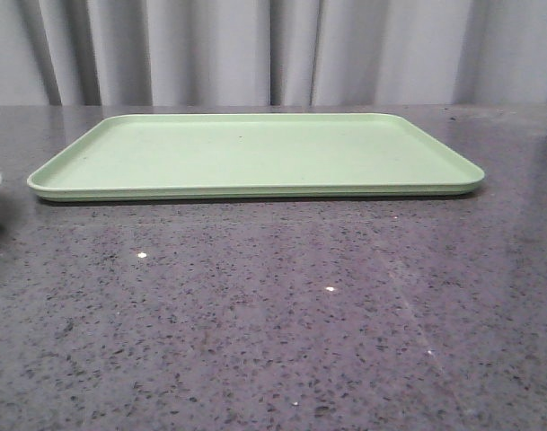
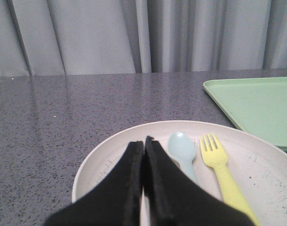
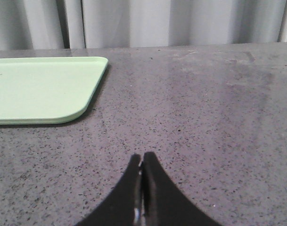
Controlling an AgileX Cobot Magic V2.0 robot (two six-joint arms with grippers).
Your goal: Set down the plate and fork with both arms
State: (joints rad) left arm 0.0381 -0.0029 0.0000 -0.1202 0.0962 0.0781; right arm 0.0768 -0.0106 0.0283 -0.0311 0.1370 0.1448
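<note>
The desk (image 1: 255,314) is dark grey stone-look, speckled all over with black and pale flecks and a few bright white glints. The tray (image 1: 255,153) is a plain, flat light green, with faint dark specks on its surface. The plate (image 2: 256,160) is cream to off-white, marked with small dark flecks. The fork (image 2: 223,174) is solid pale yellow, and the spoon (image 2: 182,148) beside it is a pale blue-grey. The left gripper (image 2: 144,141) and the right gripper (image 3: 142,157) are both matte black. Behind the desk's far edge, the curtain (image 1: 255,49) is light grey with darker vertical folds.
</note>
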